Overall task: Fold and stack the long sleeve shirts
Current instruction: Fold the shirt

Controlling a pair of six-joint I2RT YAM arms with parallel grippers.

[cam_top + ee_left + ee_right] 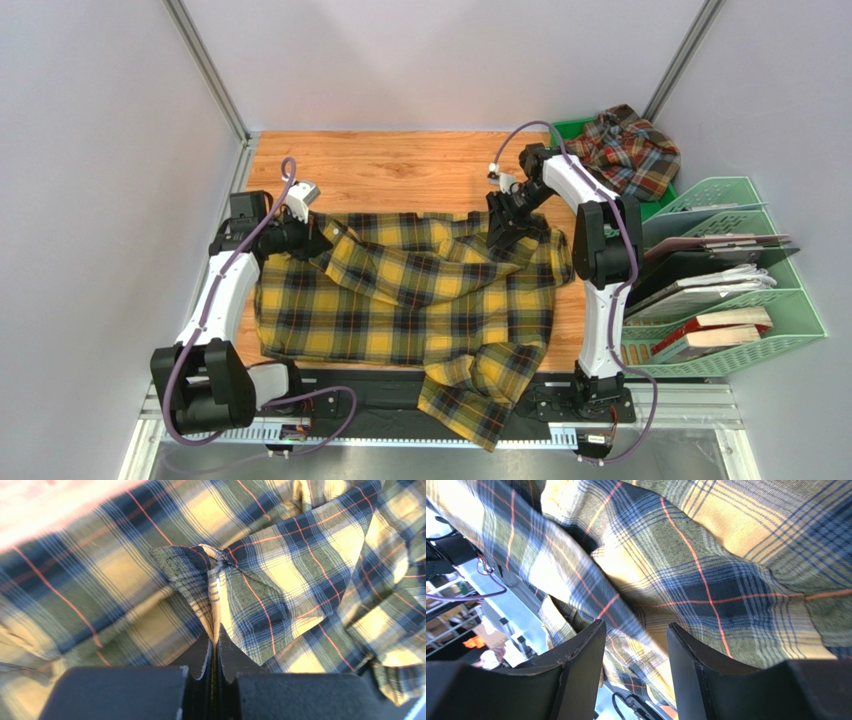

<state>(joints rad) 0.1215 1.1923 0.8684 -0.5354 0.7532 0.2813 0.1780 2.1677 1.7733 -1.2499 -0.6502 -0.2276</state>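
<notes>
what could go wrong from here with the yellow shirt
1. The left claw pinches only a thin fold of the yellow shirt; a pull might slip it free.
2. The right claw stands open around cloth, so lifting now may be one-sided.
3. The shirt's hanging end droops off the near edge and could drag or snag.

yellow shirt [400, 290]: black plaid, thin red lines | red shirt [628, 150]: rust, teal-grey check | tray [568, 127]: green

You have: yellow-and-black plaid shirt [400, 290], soft matt woven cloth; rust-red plaid shirt [628, 150], same matt cloth; table [400, 170], smooth wood-grain top; file rack [760, 350], green slotted plastic; tray [570, 128], green plastic.
</notes>
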